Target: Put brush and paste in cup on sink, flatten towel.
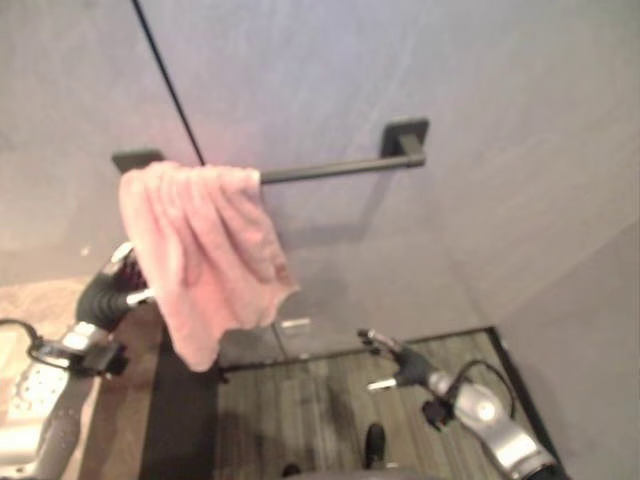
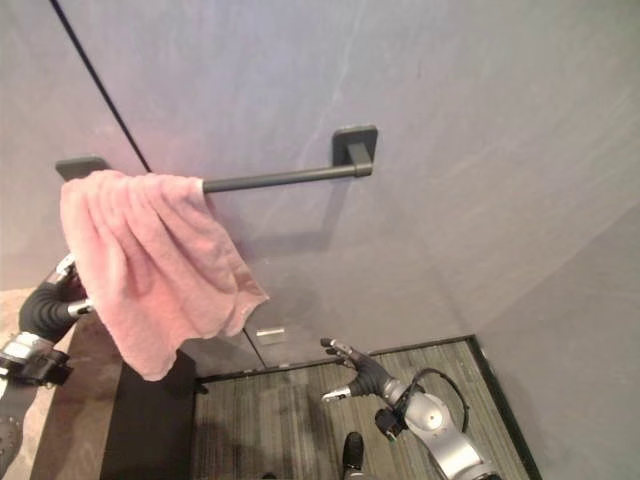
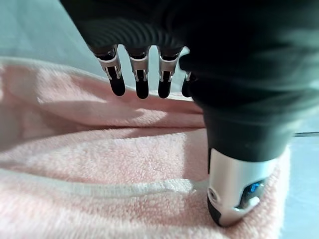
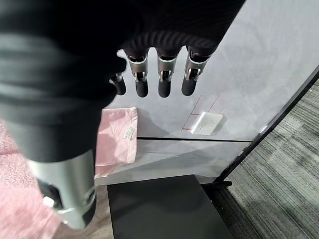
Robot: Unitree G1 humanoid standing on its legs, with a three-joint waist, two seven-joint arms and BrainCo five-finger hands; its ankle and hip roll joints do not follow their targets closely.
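Hanging bunched over the left end of a dark wall rail [image 2: 285, 179], a pink towel [image 2: 150, 265] half-hides the open-fingered left hand [image 1: 118, 280], while the right hand [image 2: 352, 372] hovers below the rail, fingers spread, empty.

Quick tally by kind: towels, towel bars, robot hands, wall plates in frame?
Pink towel: 1
Dark towel bar: 1
Robot hands: 2 (left hand at the towel, right hand low, apart from it)
Wall plate: 1
Total: 5
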